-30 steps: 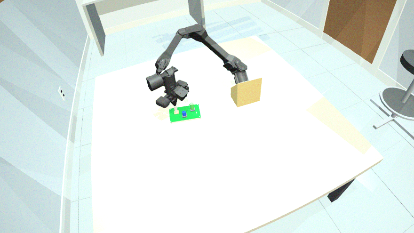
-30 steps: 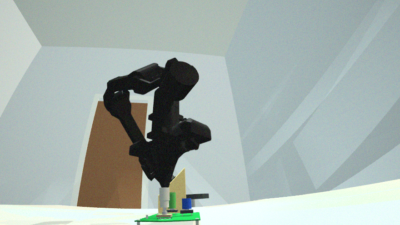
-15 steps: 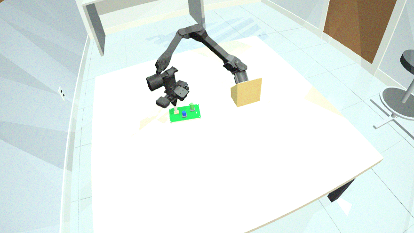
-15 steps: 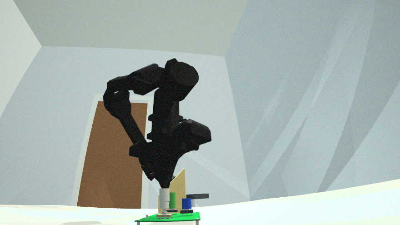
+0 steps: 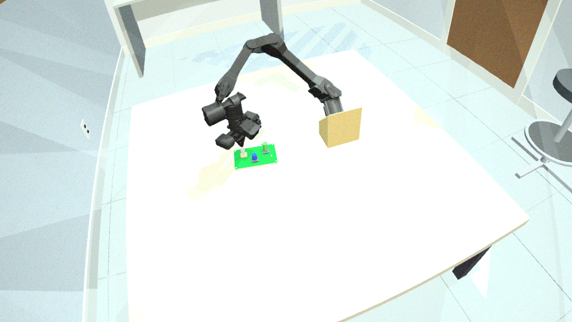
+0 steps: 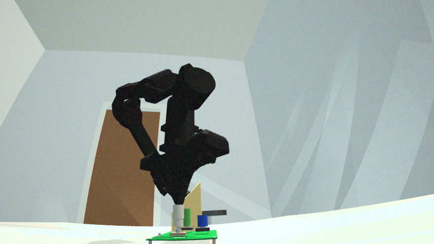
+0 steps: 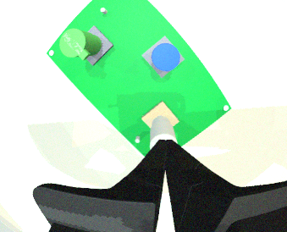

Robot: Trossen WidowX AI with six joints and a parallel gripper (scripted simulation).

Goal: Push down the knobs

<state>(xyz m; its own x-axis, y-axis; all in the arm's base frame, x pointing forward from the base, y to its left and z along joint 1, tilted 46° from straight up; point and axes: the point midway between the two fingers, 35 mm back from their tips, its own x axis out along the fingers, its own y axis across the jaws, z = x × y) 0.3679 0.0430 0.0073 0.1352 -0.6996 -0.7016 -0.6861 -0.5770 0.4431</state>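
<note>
The circuit board [image 5: 265, 161] [image 6: 192, 236] [image 7: 129, 76] stands on short legs. My gripper [image 5: 241, 144] [image 6: 178, 203] [image 7: 164, 146] is shut and empty, its tips at the top of the white-grey knob [image 5: 242, 151] [image 6: 178, 211] [image 7: 162, 129]. That knob stands upright above the tan potentiometer [image 6: 178, 234] [image 7: 160, 111], with a short length of shaft showing between them. The blue knob [image 5: 254, 156] [image 6: 202, 221] [image 7: 166, 57] is low, close above its dark base. The green knob [image 5: 264, 147] [image 6: 186, 217] [image 7: 72, 43] is tall; its bottom is partly hidden, so its seating is unclear.
A tan block [image 5: 343, 128] [image 6: 194, 206] stands on the table [image 5: 295, 226], to the right of the board in the top view, near the arm's base. The arm arches behind the board. A desk and a stool stand beyond the table.
</note>
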